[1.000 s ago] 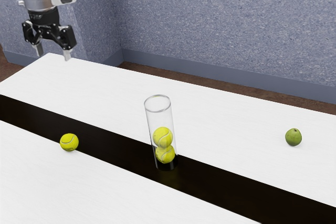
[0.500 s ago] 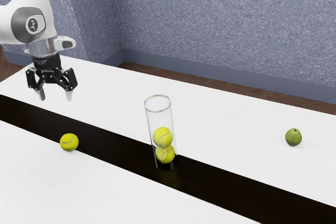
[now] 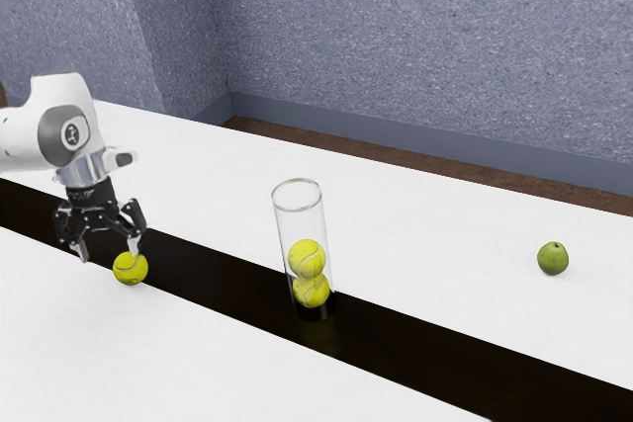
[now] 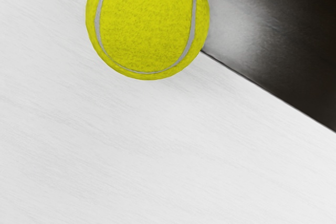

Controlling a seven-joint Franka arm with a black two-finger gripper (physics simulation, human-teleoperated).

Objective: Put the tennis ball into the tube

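In the exterior view my gripper [image 3: 109,256] is open, low over the table at the exterior view's left. One fingertip overlaps the top of the loose yellow tennis ball [image 3: 131,269]; whether they touch I cannot tell. The other fingertip is off to the exterior view's left of the ball. Close below my hand, the wrist view has the same tennis ball [image 4: 147,24] on the edge between white and black. A clear, open-topped tube [image 3: 299,207] stands upright on the black strip, holding two stacked tennis balls, an upper ball [image 3: 307,259] and a lower ball [image 3: 312,292].
A green fruit [image 3: 553,259] lies on the white table [image 3: 445,234] toward the exterior view's right. The black strip [image 3: 415,343] runs lengthwise between the white areas. Behind the table stands a blue-grey wall [image 3: 396,46].
My open gripper has come down from high above the table to the loose ball's level. The ball, the tube and the fruit have stayed where they were.
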